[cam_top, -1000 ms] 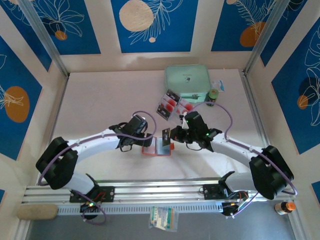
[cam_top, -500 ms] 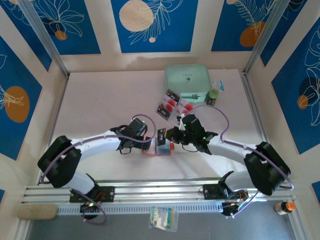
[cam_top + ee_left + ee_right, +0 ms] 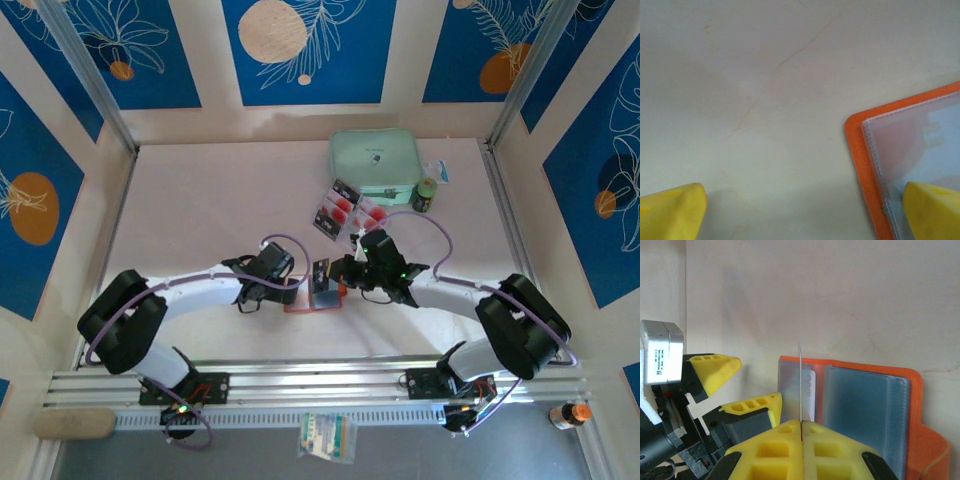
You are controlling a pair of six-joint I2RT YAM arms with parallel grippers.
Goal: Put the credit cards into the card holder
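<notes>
The orange card holder [image 3: 314,298] lies open on the table between the two arms. My right gripper [image 3: 801,424] is shut on a credit card [image 3: 800,382]. The card stands edge-on just above the holder's left clear sleeve [image 3: 790,390], which has another card [image 3: 810,392] in it. My left gripper [image 3: 802,212] is open at the holder's left edge [image 3: 860,165]. One of its yellow fingers [image 3: 932,207] rests on the clear sleeve, the other [image 3: 670,210] on the bare table. More credit cards [image 3: 345,208] lie behind, toward the back.
A mint-green case [image 3: 374,160] and a small bottle [image 3: 427,193] stand at the back right. A printed packet [image 3: 326,436] lies in front of the rail, and an orange-capped bottle [image 3: 570,413] stands at the near right corner.
My right gripper has carried the card slightly left and down, above the holder. The left gripper has edged closer to the holder.
</notes>
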